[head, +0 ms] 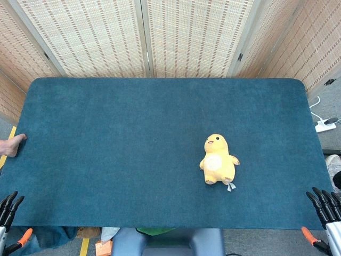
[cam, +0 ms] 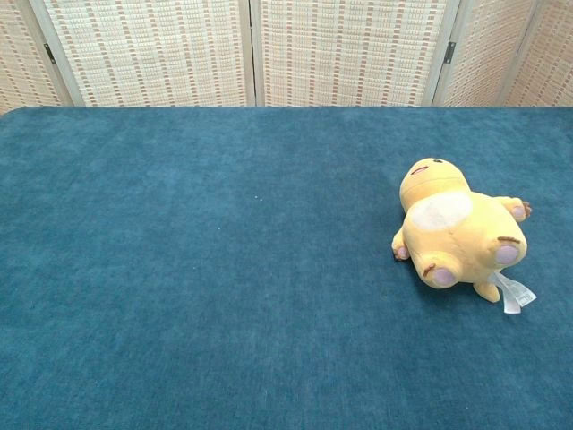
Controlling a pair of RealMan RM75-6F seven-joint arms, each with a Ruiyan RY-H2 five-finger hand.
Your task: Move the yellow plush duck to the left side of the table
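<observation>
The yellow plush duck (head: 218, 160) lies on its back on the blue table (head: 133, 133), right of the middle, head pointing away from me. In the chest view the duck (cam: 457, 233) shows its white belly, pale purple feet and a white tag. My left hand (head: 9, 205) hangs off the near left corner of the table, fingers apart and holding nothing. At the near right corner my right hand (head: 325, 205) sits with its dark fingers spread and nothing in them. Both hands are far from the duck. Neither hand appears in the chest view.
A person's hand (head: 11, 144) rests on the left edge of the table. Woven folding screens (head: 186, 37) stand behind the far edge. A white power strip (head: 325, 125) lies on the floor at the right.
</observation>
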